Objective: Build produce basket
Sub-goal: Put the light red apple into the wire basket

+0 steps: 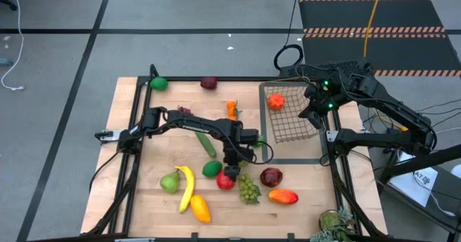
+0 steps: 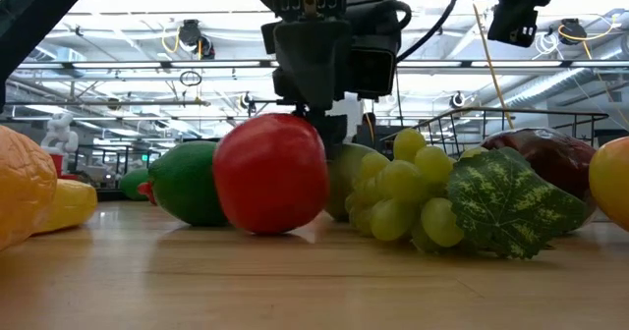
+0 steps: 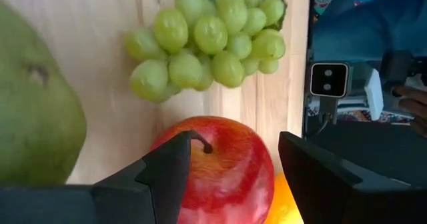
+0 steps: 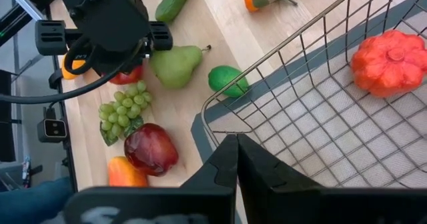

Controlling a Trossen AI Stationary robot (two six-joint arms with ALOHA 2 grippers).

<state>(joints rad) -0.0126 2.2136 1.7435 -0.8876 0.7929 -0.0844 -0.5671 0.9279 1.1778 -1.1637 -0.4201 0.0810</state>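
The left gripper (image 1: 229,171) hangs low over the red apple (image 1: 225,181) near the middle of the tabletop (image 1: 144,199); in the left wrist view its fingers (image 3: 167,174) are spread wide, one on each side of the apple (image 3: 217,164), and hold nothing yet; the stem sits close to one finger, so the apple looks a little off-centre between them. The step in hand, as I judge it, is picking this apple for the basket (image 1: 292,119), which stands to the right and far, well apart from the apple, with one orange-red fruit (image 1: 276,101) already inside.

To do it well, centre the gripper over the apple before closing; the apple is round and smooth, so a grip off its widest part could squirt it out sideways. Come down far enough that the fingers pass the apple's widest part; then close gently. Neighbours are tight: green grapes (image 1: 249,189) lie just to its right, a lime (image 1: 212,169) just to its left, a pear (image 4: 175,64) close by; a finger may nudge these, so keep the descent straight.

The right gripper (image 4: 235,147) hovers over the basket with its fingers closed together, empty; the lift path should clear it and the basket wall before release.
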